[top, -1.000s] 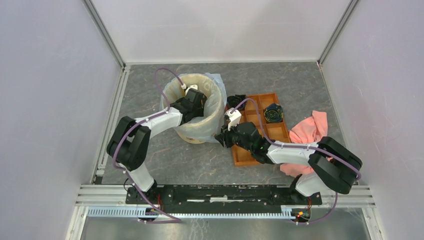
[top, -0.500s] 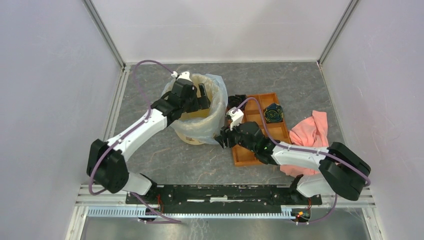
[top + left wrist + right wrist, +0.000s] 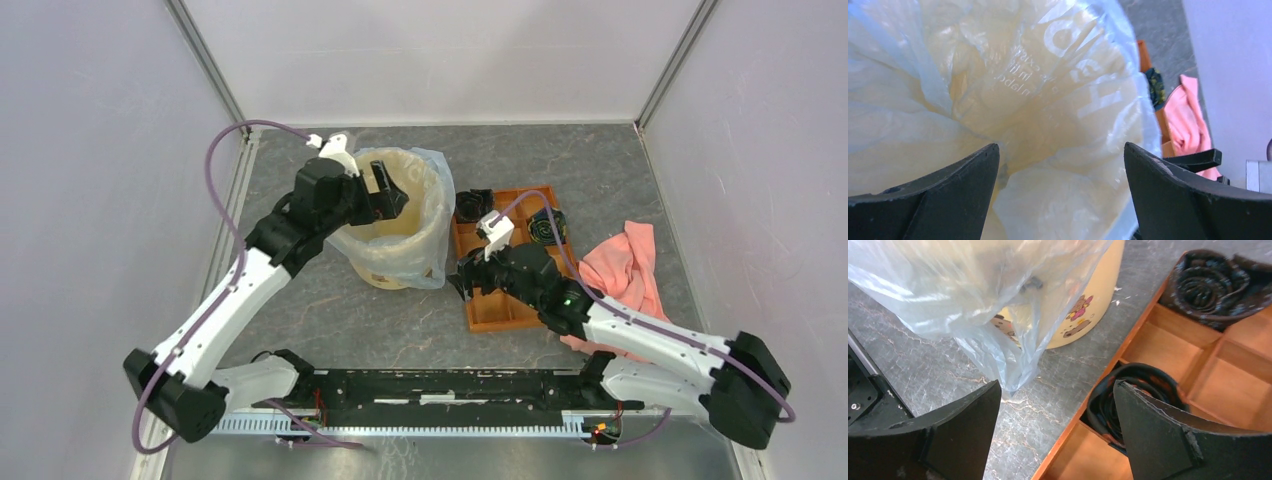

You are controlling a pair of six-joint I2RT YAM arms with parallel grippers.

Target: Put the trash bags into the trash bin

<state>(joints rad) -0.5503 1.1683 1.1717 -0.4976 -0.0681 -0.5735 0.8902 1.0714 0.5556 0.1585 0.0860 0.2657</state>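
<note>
Grey marbled counter point(image 3: 380, 320) fills the cell, with white walls on three sides and a metal rail along the near edge where both arms are bolted. On my top view the trash bin point(image 3: 400, 262) stands left of centre. The trash bag point(image 3: 432, 190) lines its mouth, is folded out over the rim, and has a loose corner point(image 3: 1013, 365) hanging down the bin's right side to the counter.

Just right of the bin lies an orange compartment tray point(image 3: 500, 312), with only a narrow strip of counter between them. That hanging corner takes up part of the strip. One black coil point(image 3: 1133, 395) sits in the tray's middle left compartment. Two more dark coils point(image 3: 547, 227) lie along the far row. A pink cloth point(image 3: 625, 255) is heaped just beside the tray's right edge, and my right arm crosses above its near part.

My left pincer point(image 3: 385, 195) hangs over the bin's open mouth. Its jaws are spread wide, with bag plastic point(image 3: 1048, 75) beyond them and nothing between. My right pincer point(image 3: 465, 285) is over the middle of the tray's left edge, jaws also wide apart and gripping nothing.

Bare counter runs in front of the bin to the arm bases, along its left to the wall rail, and behind the bin and tray to the back wall.
</note>
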